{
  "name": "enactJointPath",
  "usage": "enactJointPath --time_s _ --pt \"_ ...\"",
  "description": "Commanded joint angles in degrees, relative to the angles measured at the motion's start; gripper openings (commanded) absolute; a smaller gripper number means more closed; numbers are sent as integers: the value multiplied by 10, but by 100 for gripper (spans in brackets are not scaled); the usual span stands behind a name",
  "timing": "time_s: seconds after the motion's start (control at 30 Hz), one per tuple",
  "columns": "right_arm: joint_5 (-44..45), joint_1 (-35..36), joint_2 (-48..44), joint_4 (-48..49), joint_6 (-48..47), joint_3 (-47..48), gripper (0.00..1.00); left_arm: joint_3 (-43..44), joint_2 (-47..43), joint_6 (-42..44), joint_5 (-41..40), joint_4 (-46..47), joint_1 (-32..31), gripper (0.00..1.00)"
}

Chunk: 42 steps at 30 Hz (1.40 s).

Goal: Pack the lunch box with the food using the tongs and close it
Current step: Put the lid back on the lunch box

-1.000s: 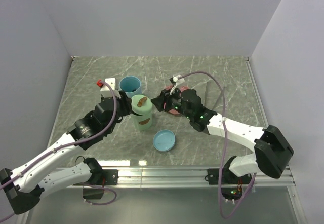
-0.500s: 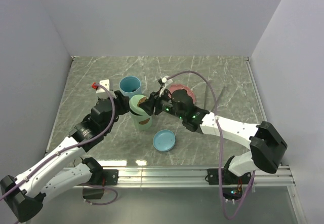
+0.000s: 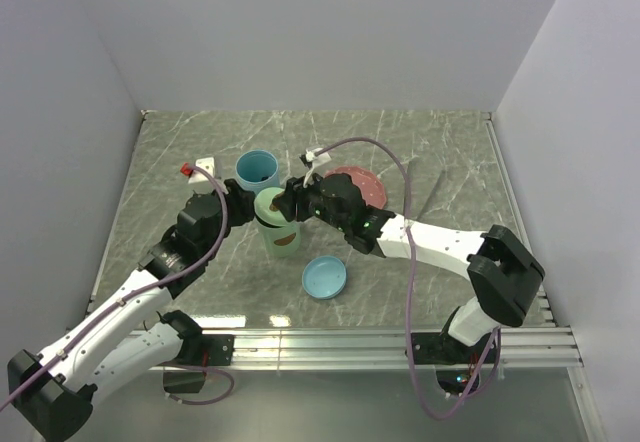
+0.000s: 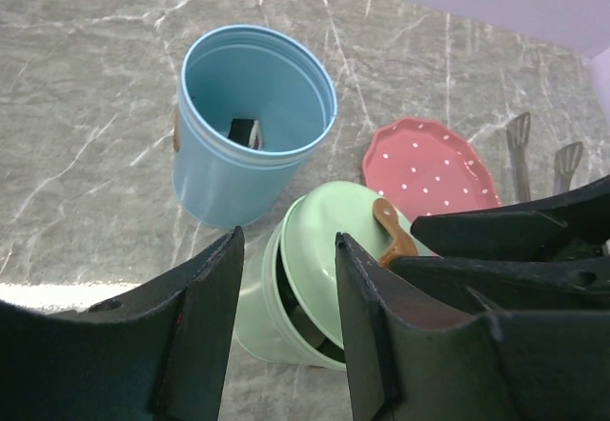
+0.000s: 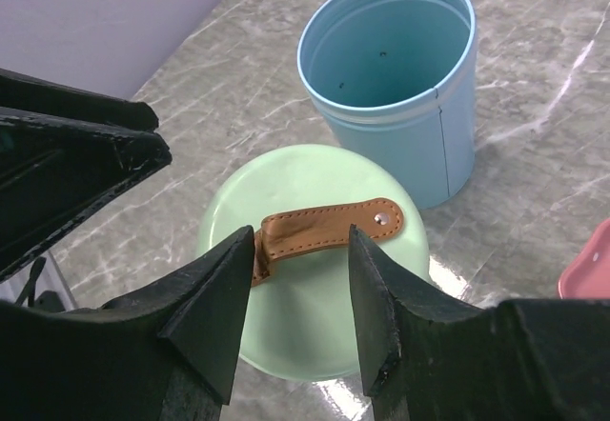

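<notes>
The lunch box is a pale green pot point(image 3: 283, 237) with a green lid point(image 5: 315, 297) lying tilted on it, a dark gap showing under the lid's edge point(image 4: 310, 321). A brown leather strap point(image 5: 329, 226) crosses the lid. My right gripper point(image 5: 302, 235) hangs open just above the lid, the strap between its fingers. My left gripper point(image 4: 286, 240) stands open at the pot's left side. An open blue pot point(image 4: 253, 121) holds one dark and cream piece of food point(image 4: 246, 132). The tongs point(image 3: 435, 187) lie on the table right of the plate.
A pink dotted plate point(image 3: 358, 182) sits behind the right arm with nothing showing on it. A loose blue lid point(image 3: 325, 276) lies in front of the green pot. Grey walls close off the table on three sides.
My right gripper has moved left from over the pink plate to above the green lid. The left gripper has shifted slightly beside the pot.
</notes>
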Motion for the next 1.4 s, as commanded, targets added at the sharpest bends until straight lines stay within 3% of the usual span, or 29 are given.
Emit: enactJointPath --time_s 0.0,0.6,0.77,1.37 --pt "21 5 9 17 -17 29 51 -4 -10 13 20 35 3 49" --pt "5 10 20 24 -34 33 18 -28 16 -1 39 48 10 49" --pt "2 11 19 29 -36 31 1 -31 14 -1 41 49 11 49" --pt "-6 31 -26 114 -80 -47 0 -66 -25 -22 24 78 12 49"
